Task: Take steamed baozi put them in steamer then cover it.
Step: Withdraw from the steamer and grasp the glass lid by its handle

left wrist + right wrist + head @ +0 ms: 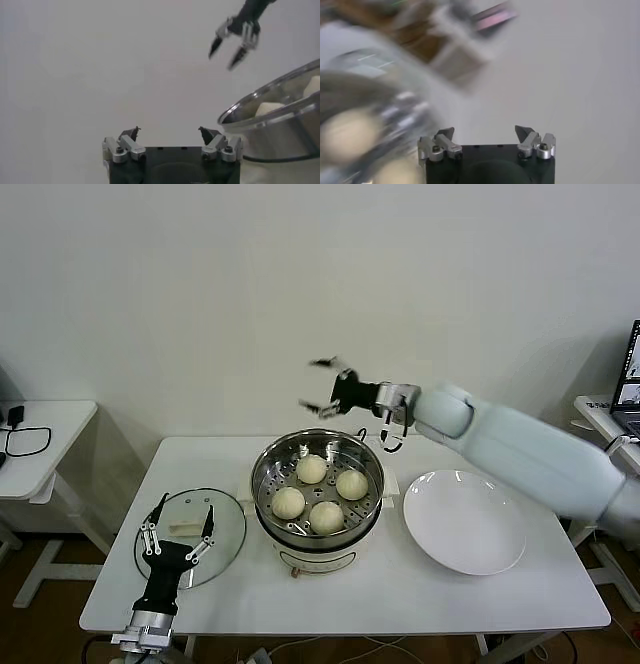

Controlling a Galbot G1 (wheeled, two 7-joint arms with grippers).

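Note:
Several cream-white baozi lie inside the shiny steamer, which stands on its white cooker base mid-table. The glass cover with a white handle lies flat on the table, to the steamer's left. My left gripper is open over the cover, holding nothing. My right gripper hangs open and empty in the air just behind the steamer. The left wrist view shows its own open gripper, the steamer with a baozi, and the right gripper farther off. The right wrist view shows its open gripper beside blurred baozi.
A flat white plate lies to the steamer's right with nothing on it. The white table ends close to the cover at the front left. A side table with a cable stands far left, a laptop far right.

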